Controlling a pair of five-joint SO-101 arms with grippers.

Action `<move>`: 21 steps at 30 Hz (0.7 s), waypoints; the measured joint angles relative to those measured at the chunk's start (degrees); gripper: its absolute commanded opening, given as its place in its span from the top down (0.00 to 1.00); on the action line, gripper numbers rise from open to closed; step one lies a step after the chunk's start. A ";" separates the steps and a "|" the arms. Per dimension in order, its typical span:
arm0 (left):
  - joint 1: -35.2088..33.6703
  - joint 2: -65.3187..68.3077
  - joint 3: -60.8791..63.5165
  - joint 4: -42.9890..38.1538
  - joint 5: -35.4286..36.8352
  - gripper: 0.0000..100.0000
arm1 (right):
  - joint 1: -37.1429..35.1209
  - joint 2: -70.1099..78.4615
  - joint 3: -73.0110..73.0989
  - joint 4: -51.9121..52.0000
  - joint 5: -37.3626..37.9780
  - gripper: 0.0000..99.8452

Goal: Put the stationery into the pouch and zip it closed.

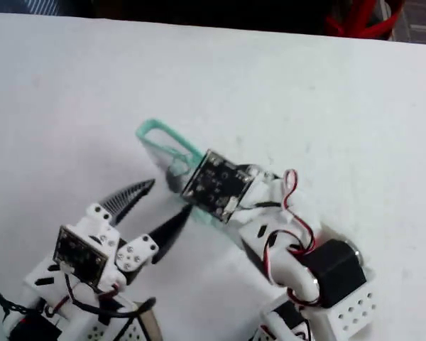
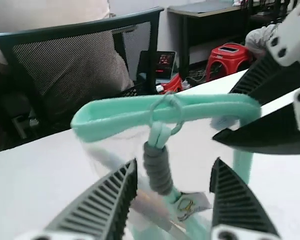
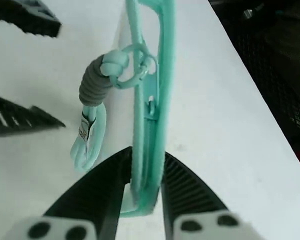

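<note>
Black and ribbed, the right gripper is clenched on the pouch, pinching one end of its mint-green zip band from both sides. The band runs straight away from the grip. Part-way along, a mint ring hangs off the band. The ring carries the zip pull, a grey-wrapped cord ending in a mint loop with a small white tag.

Left gripper: released, spread wide, holding nothing. It faces the pouch on the side where the zip pull hangs. The grey wrap sits in line with the gap, and no contact with it is visible. In the high view the left gripper lies just beside the near end of the pouch. It is also next to the right arm's wrist camera, which covers the grip itself.

Pouch: clear walls edged in mint, held over the white table, which extends past it on every side. Whether the pouch rests on the surface or is raised cannot be determined. The contents behind the clear wall cannot be made out. Whether the zip is closed cannot be determined either.

Beyond the pouch, off the table, stand a black mesh chair and a red stool.
</note>
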 measured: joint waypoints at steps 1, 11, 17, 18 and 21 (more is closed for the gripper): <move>0.00 0.00 1.05 -1.41 0.00 0.76 | -0.79 0.00 0.09 0.00 -0.70 0.98; -2.11 0.18 8.18 -8.79 0.00 0.83 | -1.76 0.00 0.09 -0.09 -1.76 0.98; -2.11 0.18 8.26 -8.79 0.00 0.96 | -1.85 0.00 0.09 -0.09 -1.76 0.98; -2.11 0.18 8.26 -8.79 0.00 0.98 | -1.85 0.00 0.09 -0.09 -1.76 0.98; -2.02 0.18 8.26 -8.79 0.00 0.98 | -1.85 0.00 0.09 -0.09 -2.11 0.98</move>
